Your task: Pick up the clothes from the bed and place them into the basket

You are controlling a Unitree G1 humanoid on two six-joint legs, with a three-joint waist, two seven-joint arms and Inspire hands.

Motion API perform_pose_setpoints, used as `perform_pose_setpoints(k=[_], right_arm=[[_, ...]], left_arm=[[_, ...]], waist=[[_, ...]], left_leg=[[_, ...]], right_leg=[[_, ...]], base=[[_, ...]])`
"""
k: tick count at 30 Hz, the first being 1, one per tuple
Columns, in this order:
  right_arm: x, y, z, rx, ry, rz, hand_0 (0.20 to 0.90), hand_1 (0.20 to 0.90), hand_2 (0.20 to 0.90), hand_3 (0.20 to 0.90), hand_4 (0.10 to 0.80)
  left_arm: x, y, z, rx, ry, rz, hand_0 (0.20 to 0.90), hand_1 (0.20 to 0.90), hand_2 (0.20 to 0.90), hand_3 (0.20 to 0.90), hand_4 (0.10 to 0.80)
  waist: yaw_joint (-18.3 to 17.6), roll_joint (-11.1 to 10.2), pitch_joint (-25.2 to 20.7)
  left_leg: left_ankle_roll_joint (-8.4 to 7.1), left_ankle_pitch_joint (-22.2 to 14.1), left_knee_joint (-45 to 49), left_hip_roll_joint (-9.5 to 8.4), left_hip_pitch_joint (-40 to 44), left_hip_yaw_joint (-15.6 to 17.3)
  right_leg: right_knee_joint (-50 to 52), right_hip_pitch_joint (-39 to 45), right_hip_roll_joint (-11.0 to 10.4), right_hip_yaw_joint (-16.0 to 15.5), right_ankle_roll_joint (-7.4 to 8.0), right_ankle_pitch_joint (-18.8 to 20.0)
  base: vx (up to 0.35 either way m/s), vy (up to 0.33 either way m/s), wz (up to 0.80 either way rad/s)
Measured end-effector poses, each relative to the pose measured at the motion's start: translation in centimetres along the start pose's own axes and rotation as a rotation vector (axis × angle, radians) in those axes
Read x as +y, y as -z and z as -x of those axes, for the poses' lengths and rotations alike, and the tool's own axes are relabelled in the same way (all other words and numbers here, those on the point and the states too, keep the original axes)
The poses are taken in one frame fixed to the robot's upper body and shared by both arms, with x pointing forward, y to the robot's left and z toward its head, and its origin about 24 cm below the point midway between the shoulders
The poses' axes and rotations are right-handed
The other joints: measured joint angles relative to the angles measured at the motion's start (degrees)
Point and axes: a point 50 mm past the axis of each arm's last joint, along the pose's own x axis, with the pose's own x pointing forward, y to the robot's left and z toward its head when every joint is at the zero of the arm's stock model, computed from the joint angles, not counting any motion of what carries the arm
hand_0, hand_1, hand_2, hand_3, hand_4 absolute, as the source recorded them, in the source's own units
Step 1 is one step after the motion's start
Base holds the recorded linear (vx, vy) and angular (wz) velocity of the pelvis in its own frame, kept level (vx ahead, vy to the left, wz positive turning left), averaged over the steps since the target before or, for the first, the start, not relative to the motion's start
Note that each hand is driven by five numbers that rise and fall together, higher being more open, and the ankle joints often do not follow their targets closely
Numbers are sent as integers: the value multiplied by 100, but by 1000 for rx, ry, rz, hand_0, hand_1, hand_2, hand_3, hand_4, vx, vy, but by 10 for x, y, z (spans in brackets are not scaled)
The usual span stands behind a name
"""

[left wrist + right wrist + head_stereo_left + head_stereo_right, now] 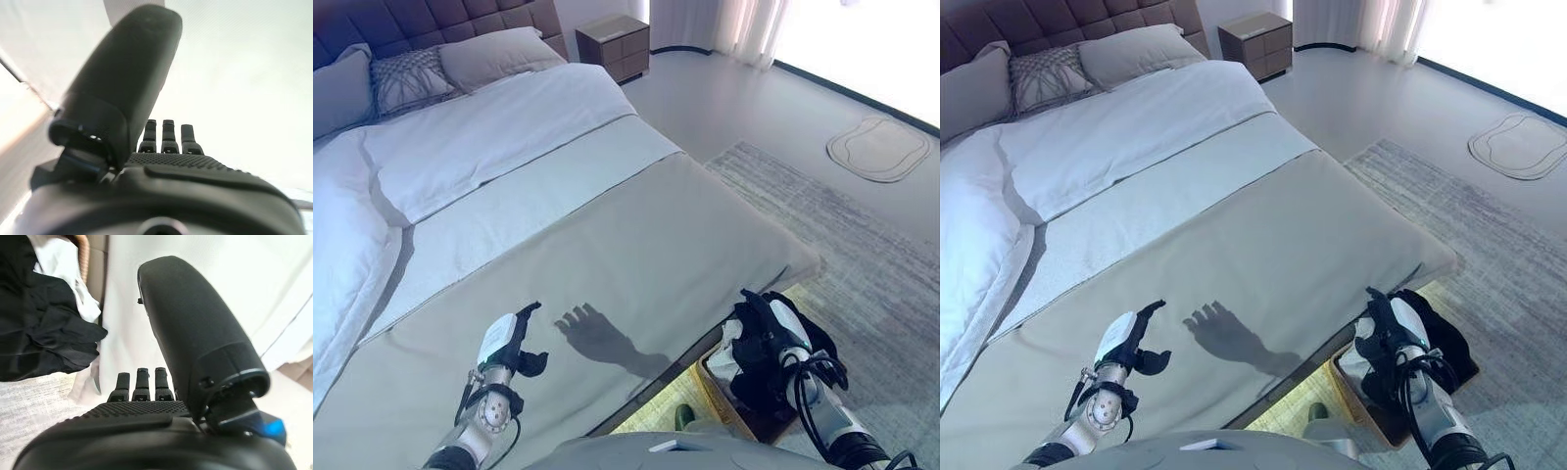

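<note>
Both hands hold nothing. The left hand hovers over the near part of the bed, its fingers straight and released above the beige cover, with its shadow falling just to the right of it. The right hand hangs off the bed's near right corner, over the basket that stands on the floor against the bed's side; its fingers are likewise straight and loose. Black clothes and a white garment lie in the basket, piled over its rim. Pillows sit at the far head of the bed, a nightstand beyond them, and a grey rug spreads on the right.
</note>
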Motion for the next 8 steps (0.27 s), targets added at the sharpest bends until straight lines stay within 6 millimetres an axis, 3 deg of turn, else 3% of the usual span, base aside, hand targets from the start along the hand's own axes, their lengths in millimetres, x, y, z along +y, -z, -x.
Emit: perform_pose_setpoints(k=[8], right_arm=[[28, 10, 8, 18, -89, 92, 900, 900, 900, 900, 800]], left_arm=[[-9, 17, 9, 88, 56, 1, 900, 900, 900, 900, 800]], waist=[[202, -215, -185]], left_leg=[[22, 10, -1, -6, -3, -175]], right_leg=[[0, 91, -13, -146, -8, -7]], base=[[40, 12, 10]])
